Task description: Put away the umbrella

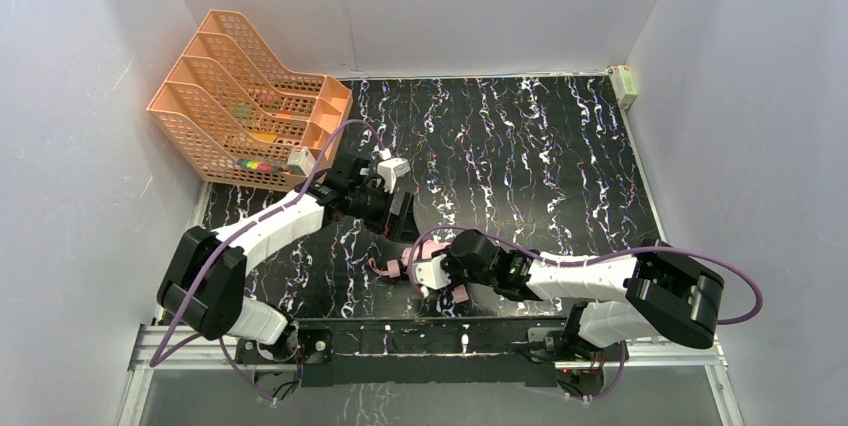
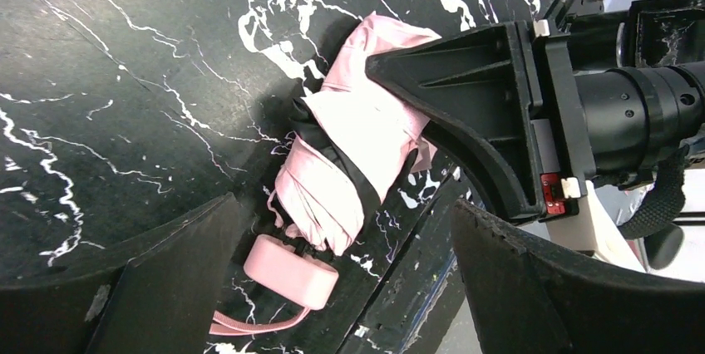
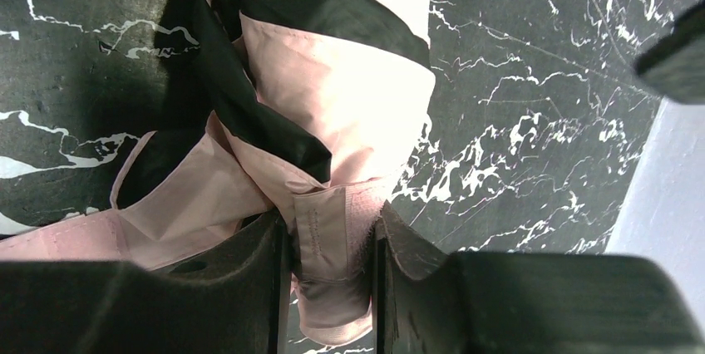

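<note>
Right gripper [image 3: 328, 233] grips umbrella [image 3: 332, 105]; rack [image 1: 192, 111] holds small items [image 1: 255, 163]

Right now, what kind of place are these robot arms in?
Probably a lab test booth: plain white walls box in a black marbled table, with two robot arms bolted to its near edge.

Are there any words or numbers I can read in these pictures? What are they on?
No readable text anywhere.
Strap on the umbrella: faint marks, too blurred to read.
Orange racks: coloured bits inside, no label legible.
</note>
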`<state>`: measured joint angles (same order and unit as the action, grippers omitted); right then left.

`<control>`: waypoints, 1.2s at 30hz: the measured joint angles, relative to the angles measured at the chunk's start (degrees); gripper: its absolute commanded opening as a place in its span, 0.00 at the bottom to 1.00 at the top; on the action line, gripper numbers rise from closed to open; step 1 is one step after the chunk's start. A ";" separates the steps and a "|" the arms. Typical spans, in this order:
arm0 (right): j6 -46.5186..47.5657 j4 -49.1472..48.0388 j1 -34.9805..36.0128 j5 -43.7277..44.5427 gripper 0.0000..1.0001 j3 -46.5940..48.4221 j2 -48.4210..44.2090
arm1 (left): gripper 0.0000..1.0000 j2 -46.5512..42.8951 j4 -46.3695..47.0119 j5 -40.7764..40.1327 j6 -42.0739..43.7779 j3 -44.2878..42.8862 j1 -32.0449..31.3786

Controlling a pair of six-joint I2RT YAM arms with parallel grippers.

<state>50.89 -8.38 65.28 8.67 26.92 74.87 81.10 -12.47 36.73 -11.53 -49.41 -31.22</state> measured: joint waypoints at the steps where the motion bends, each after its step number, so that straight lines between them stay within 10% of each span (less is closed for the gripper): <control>1: 0.46 -0.24 0.02 -0.11 0.00 -0.11 0.00 | 0.98 0.37 0.55 0.44 -0.11 0.24 0.00; 21: 14.62 -6.38 -0.02 -7.41 0.00 -3.61 -0.55 | 0.98 2.08 14.56 0.72 -7.58 13.05 -5.25; 36: 17.00 -6.54 -0.61 -9.25 0.00 -4.39 -1.51 | 0.77 4.48 17.75 -2.29 -9.75 12.83 -11.54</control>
<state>67.90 -14.92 64.66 -0.58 22.52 73.36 85.58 5.28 34.44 -21.28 -36.58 -42.76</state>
